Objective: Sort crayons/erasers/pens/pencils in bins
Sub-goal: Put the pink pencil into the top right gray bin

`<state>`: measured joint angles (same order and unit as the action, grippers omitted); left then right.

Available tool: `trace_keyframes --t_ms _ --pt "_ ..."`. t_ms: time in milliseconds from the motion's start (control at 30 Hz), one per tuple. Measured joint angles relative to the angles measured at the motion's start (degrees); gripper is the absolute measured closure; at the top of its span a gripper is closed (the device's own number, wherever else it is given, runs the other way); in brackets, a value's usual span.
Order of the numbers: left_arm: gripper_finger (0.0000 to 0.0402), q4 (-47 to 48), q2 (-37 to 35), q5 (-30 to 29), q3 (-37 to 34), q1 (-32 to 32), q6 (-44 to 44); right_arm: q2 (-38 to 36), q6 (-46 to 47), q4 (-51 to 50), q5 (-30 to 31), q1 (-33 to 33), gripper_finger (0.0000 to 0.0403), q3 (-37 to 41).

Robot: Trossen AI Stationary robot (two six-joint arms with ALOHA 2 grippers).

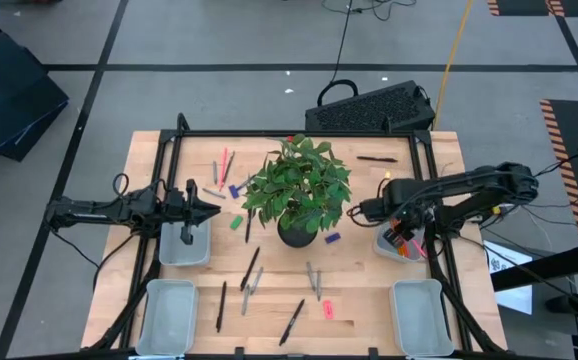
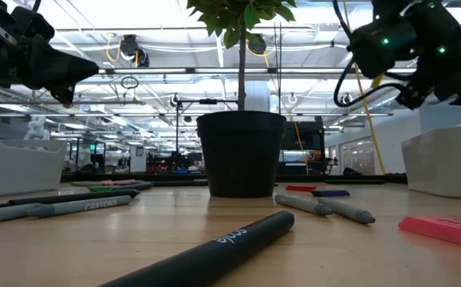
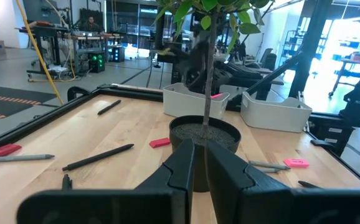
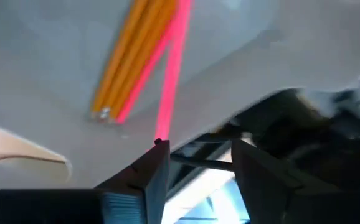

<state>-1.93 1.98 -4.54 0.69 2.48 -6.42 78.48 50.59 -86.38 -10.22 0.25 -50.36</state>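
- The left gripper (image 1: 212, 209) hangs above the far end of the left rear bin (image 1: 184, 245), its fingers (image 3: 186, 167) pressed together on nothing, pointing toward the plant pot (image 1: 297, 232).
- The right gripper (image 1: 354, 212) sits at about 3 o'clock from the pot, beside the right rear bin (image 1: 401, 243); in its wrist view the fingers (image 4: 152, 174) stand parted with nothing between them, just over the bin's pale floor.
- That bin holds pencils (image 4: 127, 59): three orange ones lying side by side and two pink-red ones beside them (five visible in the wrist view).
- Four bins in all: two rear ones flanking the pot, plus a front left bin (image 1: 167, 313) and a front right bin (image 1: 419, 315) at roughly 7 and 5 o'clock on the tabletop (image 1: 369, 300).
- Black pens loose on the tabletop, six counted from above: one at 1 o'clock from the pot (image 1: 376, 158), one by the leaves at 9 o'clock (image 1: 248, 226), one beside the pink stick at the rear left, three toward 6–7 o'clock (image 1: 250, 268) (image 1: 220, 306) (image 1: 291, 322).
- Erasers, three clear: purple at 4 o'clock from the pot (image 1: 332, 238), green at 9 o'clock (image 1: 236, 223), pink-red at 6 o'clock (image 1: 328, 310).
- Grey sticks (image 1: 313, 279) lie in front of the pot (their number is hard to tell).
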Motion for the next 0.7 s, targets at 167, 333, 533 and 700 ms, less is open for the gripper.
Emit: trace_keyframes --t_ms 167,333,533,700 --pt "0.036 0.0 -0.01 -0.01 0.0 0.0 0.0 -0.94 3.91 5.33 -3.49 3.58 0.0227 3.91" --pt "0.036 0.0 0.0 -0.01 0.0 0.01 -0.02 -1.12 6.87 8.83 -5.42 5.73 0.0237 6.83" --pt "0.036 0.0 0.0 -0.01 0.0 0.02 -0.02 -0.62 7.38 9.92 -7.33 6.25 0.0262 6.65" --pt "0.036 -0.01 0.0 0.01 0.0 0.01 -0.01 -0.53 6.55 12.99 -11.93 5.65 0.0292 6.99"
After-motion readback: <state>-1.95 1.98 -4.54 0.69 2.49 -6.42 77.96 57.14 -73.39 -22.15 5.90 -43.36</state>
